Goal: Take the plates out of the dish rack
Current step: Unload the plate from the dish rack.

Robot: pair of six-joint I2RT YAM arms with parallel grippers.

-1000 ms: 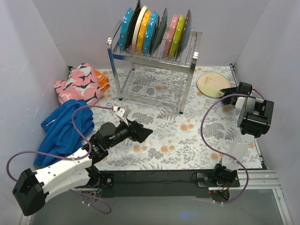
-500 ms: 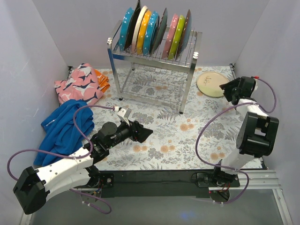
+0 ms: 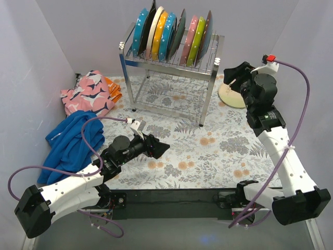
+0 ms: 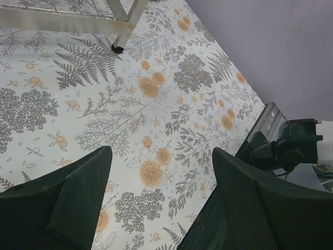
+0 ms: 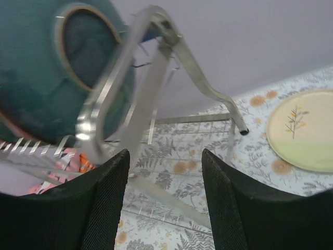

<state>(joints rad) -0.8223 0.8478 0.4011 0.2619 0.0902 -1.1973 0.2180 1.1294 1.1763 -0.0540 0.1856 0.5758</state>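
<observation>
The dish rack [image 3: 171,67] stands at the back with several plates upright in its top slots, among them a teal dotted plate [image 3: 140,31], an orange plate [image 3: 160,36], a pink plate [image 3: 191,39] and a lime plate [image 3: 198,41]. One cream plate [image 3: 229,95] lies flat on the table right of the rack. My right gripper [image 3: 230,74] hovers open and empty just off the rack's right end. In the right wrist view it [image 5: 164,156] faces the rack's corner frame [image 5: 151,62] and a dark blue-grey plate [image 5: 52,78]. My left gripper [image 3: 164,147] is open and empty, low over the mat.
A blue cloth [image 3: 73,138] and a pink patterned cloth [image 3: 88,94] lie at the left. The rack's front right leg [image 4: 122,36] shows in the left wrist view. Grey walls close in on three sides. The right arm's base [image 4: 291,143] sits at the near edge.
My right arm has swung up and leftward from beside the cream plate to the rack's right end, its jaws a little wider. The left arm has stayed still.
</observation>
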